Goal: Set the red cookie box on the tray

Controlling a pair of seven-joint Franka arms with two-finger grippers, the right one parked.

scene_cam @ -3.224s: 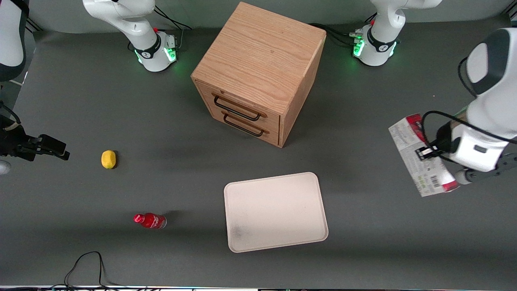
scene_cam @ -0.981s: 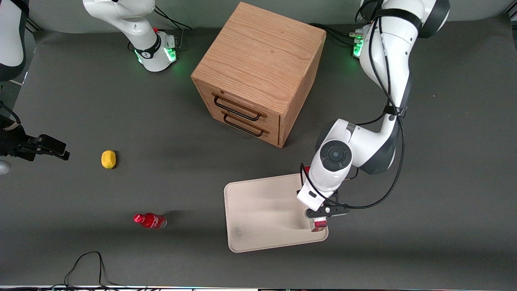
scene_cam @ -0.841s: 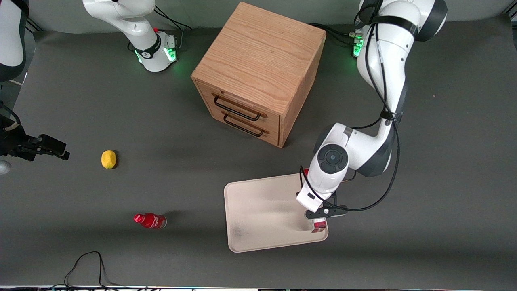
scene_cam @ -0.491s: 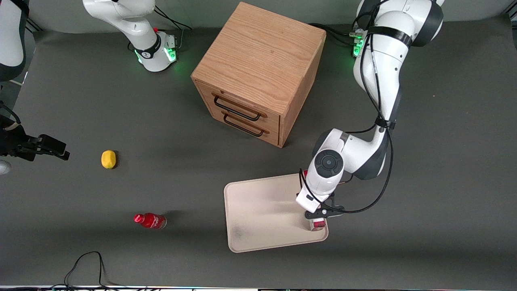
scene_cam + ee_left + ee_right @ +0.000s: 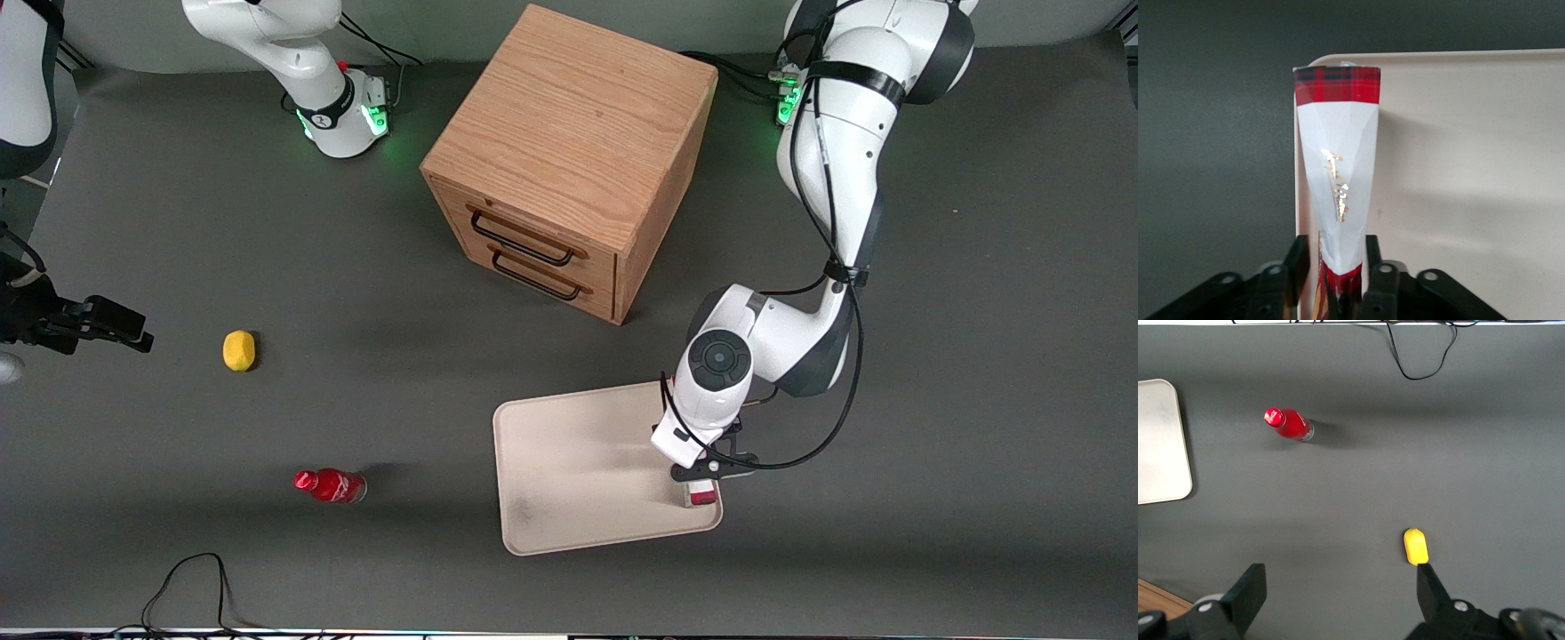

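My left gripper (image 5: pixel 705 469) is over the pale cream tray (image 5: pixel 578 462), by the tray's edge toward the working arm's end and near the corner closest to the front camera. It is shut on the red cookie box, of which only a red end (image 5: pixel 702 496) shows under the hand. In the left wrist view the box (image 5: pixel 1338 167) stands on its thin edge between the black fingers (image 5: pixel 1373 263), white face and red plaid end, along the rim of the tray (image 5: pixel 1458 167). I cannot tell if the box touches the tray.
A wooden two-drawer cabinet (image 5: pixel 569 160) stands farther from the front camera than the tray. A small red bottle (image 5: pixel 331 485) and a yellow fruit (image 5: pixel 238 349) lie toward the parked arm's end. A black cable (image 5: pixel 191 578) loops at the table's near edge.
The gripper carried the box from the working arm's end of the table to over the tray's edge. In the last second the hand shifted only slightly, still holding the box.
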